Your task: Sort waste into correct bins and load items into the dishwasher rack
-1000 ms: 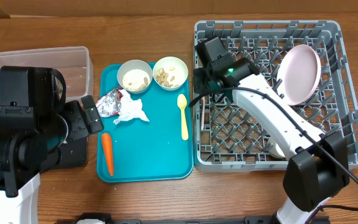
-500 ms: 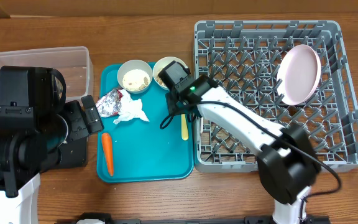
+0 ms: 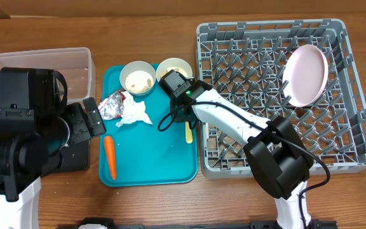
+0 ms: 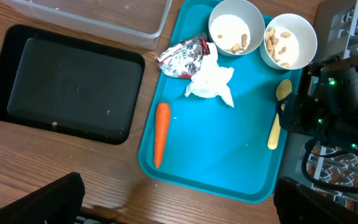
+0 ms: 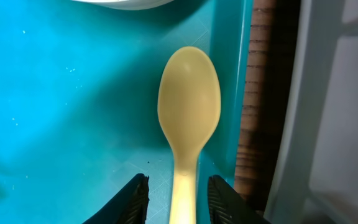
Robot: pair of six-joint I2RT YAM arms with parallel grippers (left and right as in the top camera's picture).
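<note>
Two fingertips (image 5: 135, 200) of the right gripper (image 5: 180, 202) straddle the spoon (image 5: 188, 112) handle, one each side w/ a gap both sides. It's part open, nothing gripped yet.

Step in hand, I judge: lift the spoon off the teal tray (image 3: 145, 166) for the dishwasher rack (image 3: 335, 162).

To do it well:
- Drop straight down, handle centred btwn the pads.
- Close across the narrow handle just below the bowl end, not on the wide part.
- The tray rim is just beside the rack-side finger, so little room there; mind it doesn't catch.
- Spoon looks thin, flat and slick, so pads prob need to go low, nearly on the tray floor, or it slips out.

Spoon lies flat by the tray's right edge, near the rack. Long axis runs along that edge: bowl end points at the two small bowls (image 3: 137, 77), handle toward the robot.

Left gripper (image 3: 93, 117) is spread wide, empty, parked left of the teal tray.
</note>
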